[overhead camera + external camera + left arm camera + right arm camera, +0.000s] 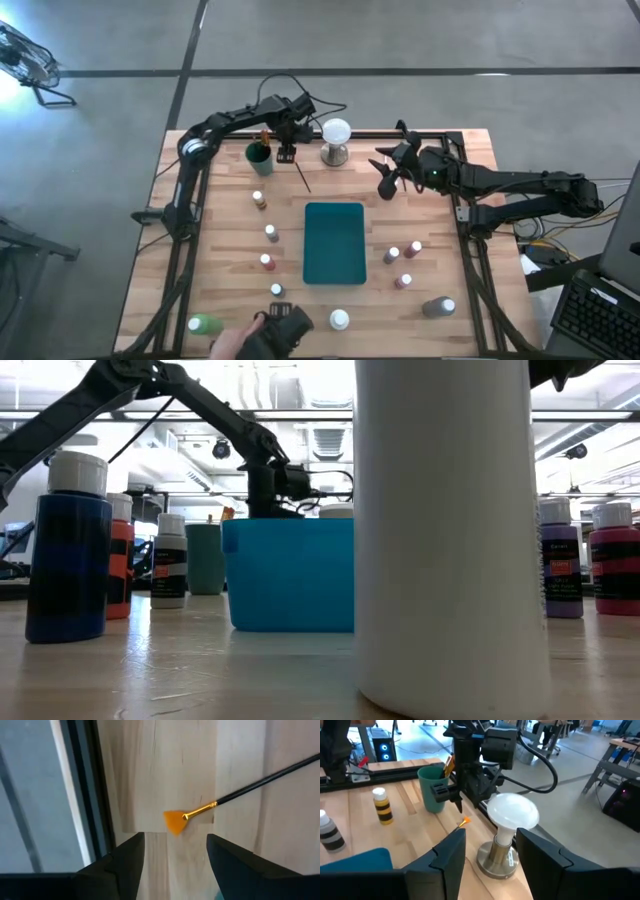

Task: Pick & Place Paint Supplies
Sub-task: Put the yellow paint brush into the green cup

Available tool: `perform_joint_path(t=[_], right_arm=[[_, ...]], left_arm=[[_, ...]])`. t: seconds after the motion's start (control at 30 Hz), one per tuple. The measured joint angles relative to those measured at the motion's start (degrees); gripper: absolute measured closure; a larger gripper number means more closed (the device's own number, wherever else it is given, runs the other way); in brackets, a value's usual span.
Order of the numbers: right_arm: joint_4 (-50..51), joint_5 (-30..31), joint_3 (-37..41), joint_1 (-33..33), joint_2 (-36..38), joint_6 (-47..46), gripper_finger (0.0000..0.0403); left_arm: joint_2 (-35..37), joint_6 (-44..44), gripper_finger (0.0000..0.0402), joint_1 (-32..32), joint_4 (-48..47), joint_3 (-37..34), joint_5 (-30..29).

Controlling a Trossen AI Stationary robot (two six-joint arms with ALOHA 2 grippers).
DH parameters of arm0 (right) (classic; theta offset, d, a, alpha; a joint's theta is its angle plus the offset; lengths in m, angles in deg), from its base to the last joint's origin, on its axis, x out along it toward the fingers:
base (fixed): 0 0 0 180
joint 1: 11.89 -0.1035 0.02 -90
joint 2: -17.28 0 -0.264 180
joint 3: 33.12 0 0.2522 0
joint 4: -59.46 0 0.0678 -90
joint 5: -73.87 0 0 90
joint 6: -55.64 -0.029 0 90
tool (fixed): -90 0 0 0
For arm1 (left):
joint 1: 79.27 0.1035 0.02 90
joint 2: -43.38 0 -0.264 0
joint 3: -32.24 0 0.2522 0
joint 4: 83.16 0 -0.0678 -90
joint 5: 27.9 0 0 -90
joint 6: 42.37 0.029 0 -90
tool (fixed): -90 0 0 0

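Note:
A thin dark-handled brush (235,794) with an orange fan tip (173,823) lies flat on the wood at the table's far side (302,178). My left gripper (175,865) points down just above it, open, with one finger on each side of the tip and touching nothing; it also shows in the high view (287,152). Beside it a green cup (259,157) holds more brushes. Small white-capped bottles (271,233) stand around the teal tray (334,242). My right gripper (390,182) hangs open at the far right, nothing between its fingers (450,862).
A white ball on a metal base (336,140) stands just right of the brush. A green bottle (204,323), a white one (340,320) and a grey one (438,307) stand near the front edge. A person's hand (268,335) reaches over that edge.

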Motion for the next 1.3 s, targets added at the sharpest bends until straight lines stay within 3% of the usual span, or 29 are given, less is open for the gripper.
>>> perform_joint_path(t=[0.37, 0.87, 1.3], right_arm=[[-0.13, 0.0, 0.87, 0.02, 0.0, -0.47, 0.0234], [-0.17, 0.0, 0.87, 0.02, 0.0, -0.45, 0.0234], [-0.17, 0.0, 0.87, 0.02, 0.0, -0.43, 0.0232]], left_arm=[[-1.7, -1.02, 0.0184, 1.96, 0.02, 0.0, 4.52], [-5.05, -0.08, 0.0187, 2.02, 0.79, -0.05, 4.98], [-5.53, 0.38, 0.0255, 2.05, 1.38, -0.36, 3.6]])
